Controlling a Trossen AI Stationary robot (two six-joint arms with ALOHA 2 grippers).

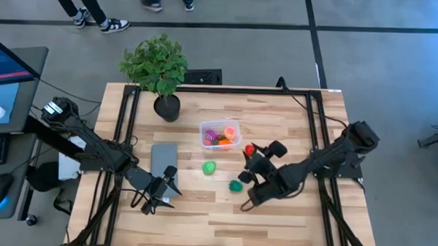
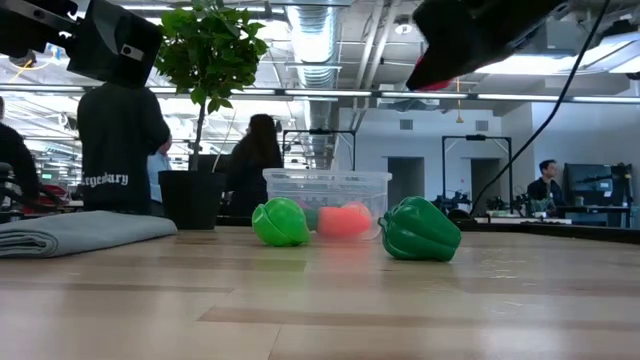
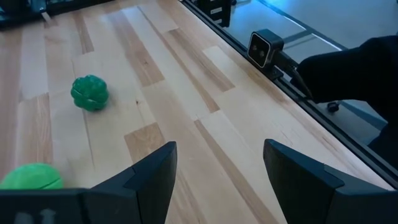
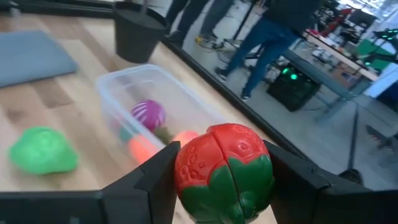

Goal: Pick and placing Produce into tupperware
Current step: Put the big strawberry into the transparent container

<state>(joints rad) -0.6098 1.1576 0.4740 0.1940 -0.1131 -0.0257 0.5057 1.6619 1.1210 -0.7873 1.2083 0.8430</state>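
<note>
On the wooden table point(image 1: 223, 211), a leafy potted plant point(image 1: 157, 66) stands at the far edge, with a flat grey slab point(image 1: 163, 156) lying nearer the left arm. Between the arms sits the clear tupperware point(image 1: 204, 139), already holding purple, pink and orange produce. The right gripper point(image 4: 219, 167), raised just beside the tub on its right, is clenched around a red strawberry point(image 4: 224, 169). The left gripper point(image 3: 217, 163) hovers by the slab with its fingers apart and nothing between them. A light green fruit point(image 1: 209, 167) and a dark green pepper point(image 1: 235, 186) lie on the wood near the tub, apart from each other.
</note>
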